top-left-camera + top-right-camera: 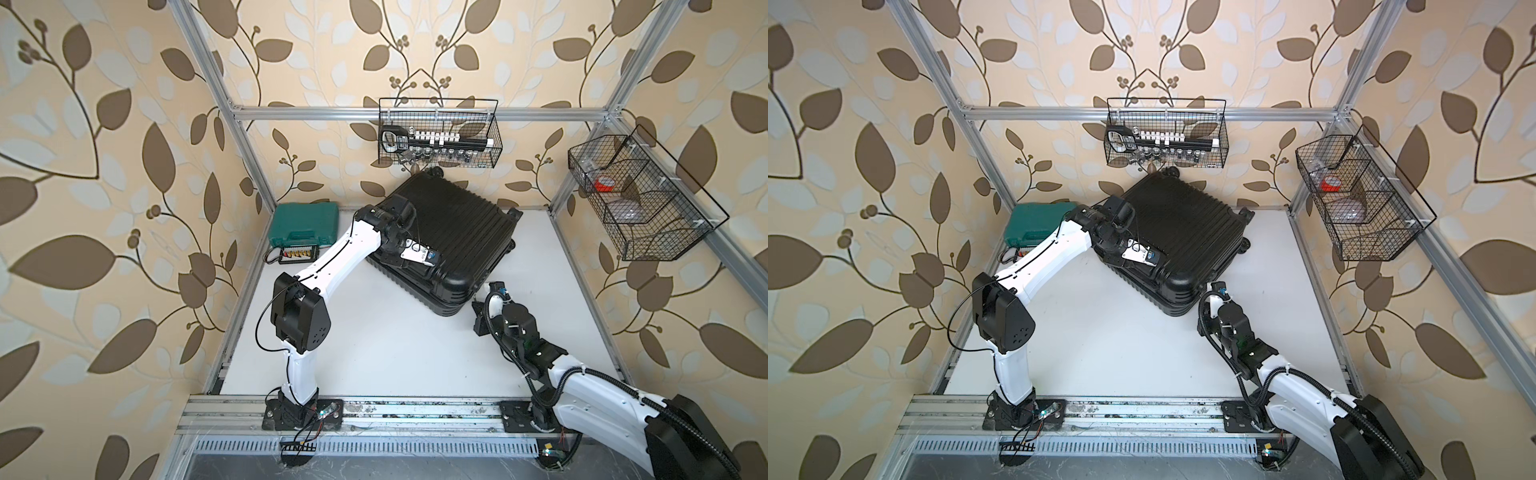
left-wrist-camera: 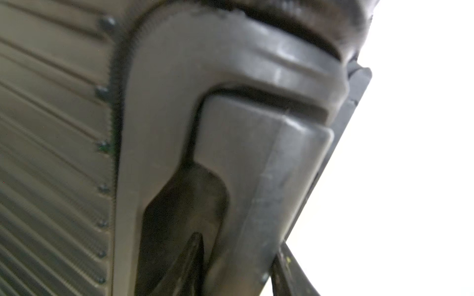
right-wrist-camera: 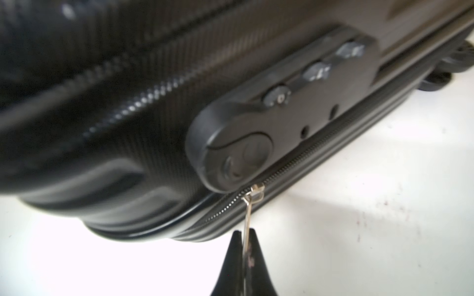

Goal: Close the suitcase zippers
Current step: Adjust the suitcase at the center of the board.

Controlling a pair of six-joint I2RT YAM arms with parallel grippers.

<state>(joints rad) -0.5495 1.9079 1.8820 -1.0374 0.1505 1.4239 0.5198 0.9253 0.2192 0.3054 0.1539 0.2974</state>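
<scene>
The black ribbed suitcase [image 1: 453, 232] [image 1: 1175, 232] lies flat and askew on the white table, its shells together. My left gripper [image 1: 428, 257] [image 1: 1152, 257] is on top of it. In the left wrist view its fingers [image 2: 196, 256] straddle the suitcase's handle [image 2: 256, 153], one in the recess and one outside, not yet closed on it. My right gripper [image 1: 496, 286] [image 3: 245, 232] sits low at the front right side, shut on the thin metal zipper pull [image 3: 247, 215]. The slider [image 3: 256, 191] rests on the zipper track [image 3: 307, 151] just below the combination lock [image 3: 282, 110].
A teal tool case [image 1: 305, 224] and a small bit holder [image 1: 298, 253] stand at the back left of the table. A wire basket [image 1: 440, 133] hangs on the back rail above the suitcase. Another basket [image 1: 640, 195] hangs on the right frame.
</scene>
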